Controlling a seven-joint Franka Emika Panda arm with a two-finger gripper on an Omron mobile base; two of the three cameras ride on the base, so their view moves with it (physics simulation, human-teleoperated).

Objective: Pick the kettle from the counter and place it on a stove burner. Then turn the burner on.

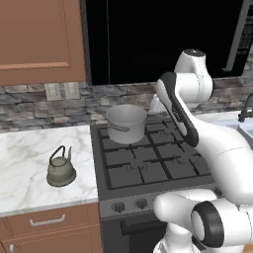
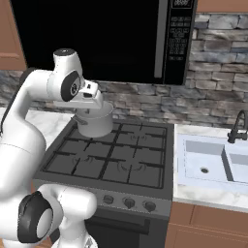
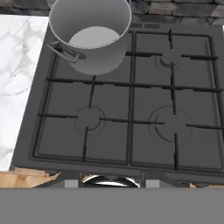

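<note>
Kettle (image 1: 61, 169) sits on the counter (image 1: 24, 148), left of the cooktop (image 1: 148, 163) & near the counter's front edge. Nobody's touched it, so judged: pick not begun.

Key relation: arm's hand is up over the stove by the steel pot (image 1: 126, 123), camera looking down on the grates. So kettle lies well off to the robot's left of the jaws & lower, with a strip of marble and the stove's left edge between. Next move needs a swing left + descent, I'd say. Kettle is squat w/ no real long axis; what matters is the wire handle arching over the top, spout pointing roughly up-right in left base view.

Jaws: fingertips not made out in hand view, hand visible by the pot in base views but fingertips unclear. Can't tell if apart or together. Nothing seen held.

Materials/shapes:
- kettle: grey-green metal, dull sheen, thin black bail handle, short spout
- counter: white marble, grey veins, flat, thick pale edge
- pot: straight-sided steel, side handle, empty; occupies back-left burner
- stove burner (image 3: 89, 119): front-left, dark round cap under black cast cross grate, free
- knobs (image 1: 129, 205): row of round dark ones on stove front
</note>
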